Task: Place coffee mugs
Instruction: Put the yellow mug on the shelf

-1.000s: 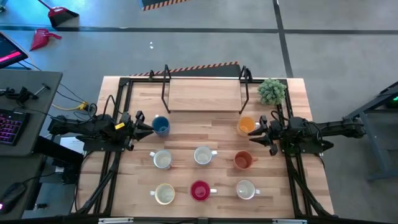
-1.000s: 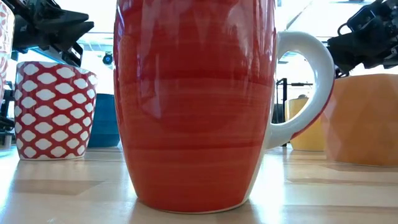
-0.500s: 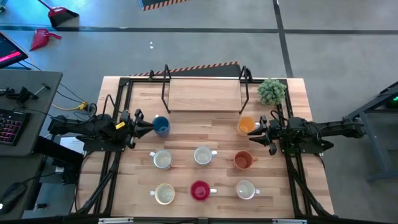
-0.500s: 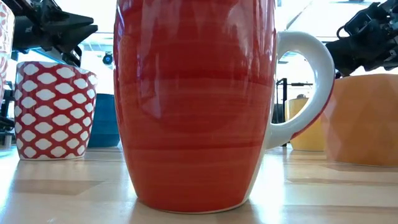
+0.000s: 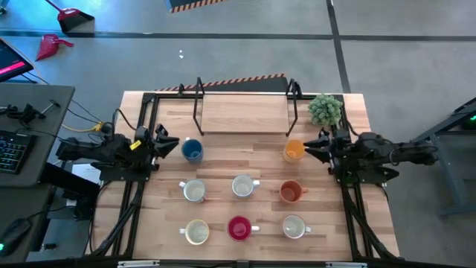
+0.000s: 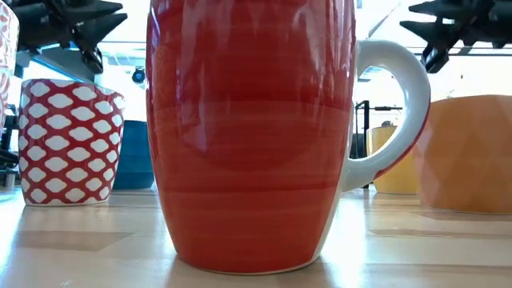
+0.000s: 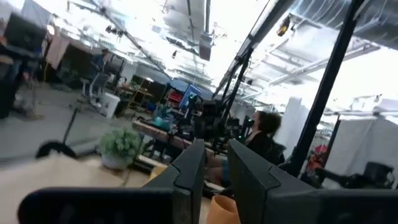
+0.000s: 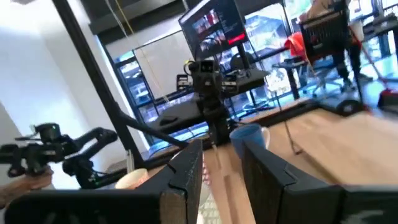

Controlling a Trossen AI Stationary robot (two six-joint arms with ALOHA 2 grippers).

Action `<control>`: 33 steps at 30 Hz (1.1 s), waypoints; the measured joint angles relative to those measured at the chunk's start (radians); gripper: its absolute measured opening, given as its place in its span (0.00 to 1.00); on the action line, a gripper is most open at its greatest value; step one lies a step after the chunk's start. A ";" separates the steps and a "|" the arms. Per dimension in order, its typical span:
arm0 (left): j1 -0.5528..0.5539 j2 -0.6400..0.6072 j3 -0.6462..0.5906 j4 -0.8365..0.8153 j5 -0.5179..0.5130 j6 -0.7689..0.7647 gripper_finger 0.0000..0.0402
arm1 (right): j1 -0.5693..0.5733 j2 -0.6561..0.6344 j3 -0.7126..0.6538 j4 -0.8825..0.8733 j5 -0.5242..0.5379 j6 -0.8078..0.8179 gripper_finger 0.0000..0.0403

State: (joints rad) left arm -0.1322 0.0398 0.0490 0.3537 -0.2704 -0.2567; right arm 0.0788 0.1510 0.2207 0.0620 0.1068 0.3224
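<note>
All 8 mugs sit on the wooden table (image 5: 253,123) in 3 rows, nothing held right now. Back row has the blue mug (image 5: 193,151) and yellow-orange mug (image 5: 294,151). The left gripper (image 5: 169,144) hangs just beside the blue one, not touching, fingers a narrow slot apart. The right gripper (image 5: 312,147) sits near the yellow-orange one, also clear of it, fingers parted with a small gap. The red mug (image 5: 239,228) is front row middle, the little potted plant (image 5: 325,109) in the back corner.

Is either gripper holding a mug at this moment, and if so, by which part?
Nothing is held. The left gripper is beside the blue ceramic mug, the right gripper beside the yellow-orange ceramic mug; both are apart from them, with a gap between the fingers and nothing in it.
</note>
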 joint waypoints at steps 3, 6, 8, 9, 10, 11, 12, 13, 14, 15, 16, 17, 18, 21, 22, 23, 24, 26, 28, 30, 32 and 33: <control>0.000 0.054 0.053 -0.035 0.001 0.055 0.15 | 0.000 0.033 0.086 -0.156 0.040 -0.027 0.23; 0.002 0.128 0.117 -0.093 0.024 0.057 0.15 | 0.000 0.082 0.159 -0.207 0.046 -0.052 0.23; 0.002 0.186 0.170 -0.100 0.044 0.061 0.15 | 0.000 0.121 0.205 -0.224 0.046 -0.074 0.23; 0.002 0.215 0.196 -0.103 0.057 0.074 0.15 | 0.000 0.144 0.230 -0.242 0.046 -0.084 0.23; 0.002 0.251 0.228 -0.106 0.066 0.091 0.15 | 0.000 0.167 0.255 -0.266 0.046 -0.095 0.23; 0.002 0.289 0.263 -0.105 0.074 0.111 0.15 | 0.000 0.192 0.281 -0.290 0.046 -0.104 0.23; 0.002 0.324 0.294 -0.109 0.078 0.132 0.15 | 0.000 0.217 0.308 -0.306 0.046 -0.114 0.23; 0.002 0.359 0.329 -0.125 0.078 0.149 0.15 | 0.000 0.242 0.335 -0.325 0.046 -0.120 0.23; 0.002 0.391 0.362 -0.144 0.077 0.164 0.15 | 0.000 0.267 0.360 -0.347 0.045 -0.123 0.23; 0.002 0.426 0.395 -0.163 0.076 0.177 0.15 | 0.000 0.291 0.383 -0.366 0.042 -0.128 0.23; 0.002 0.462 0.425 -0.174 0.076 0.187 0.15 | 0.000 0.317 0.406 -0.382 0.042 -0.134 0.23; 0.002 0.496 0.452 -0.178 0.076 0.196 0.15 | 0.000 0.340 0.428 -0.395 0.040 -0.140 0.23; 0.002 0.530 0.475 -0.182 0.076 0.206 0.15 | 0.000 0.361 0.446 -0.402 0.038 -0.145 0.23; 0.002 0.626 0.529 -0.178 0.083 0.231 0.15 | 0.000 0.427 0.485 -0.406 0.035 -0.175 0.23; 0.002 0.657 0.541 -0.175 0.085 0.235 0.15 | 0.000 0.450 0.493 -0.404 0.035 -0.188 0.23; 0.002 0.684 0.550 -0.170 0.087 0.235 0.15 | 0.000 0.472 0.499 -0.403 0.035 -0.195 0.23; 0.002 0.712 0.557 -0.165 0.092 0.235 0.15 | 0.000 0.493 0.504 -0.402 0.035 -0.201 0.23; 0.002 0.764 0.560 -0.132 0.102 0.241 0.15 | 0.000 0.531 0.505 -0.396 0.030 -0.215 0.23; 0.002 0.814 0.560 -0.077 0.108 0.253 0.15 | 0.000 0.564 0.504 -0.368 0.015 -0.219 0.23; 0.002 0.857 0.560 -0.020 0.112 0.268 0.15 | 0.000 0.598 0.503 -0.357 0.017 -0.235 0.23; 0.002 0.899 0.560 0.010 0.115 0.258 0.15 | 0.000 0.633 0.501 -0.342 0.034 -0.255 0.23; 0.002 0.920 0.560 0.019 0.124 0.249 0.15 | 0.000 0.650 0.501 -0.327 0.036 -0.267 0.23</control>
State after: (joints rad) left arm -0.1303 0.9603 0.6094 0.3723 -0.1463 -0.0076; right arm 0.0791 0.8009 0.7219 -0.2649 0.1432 0.0552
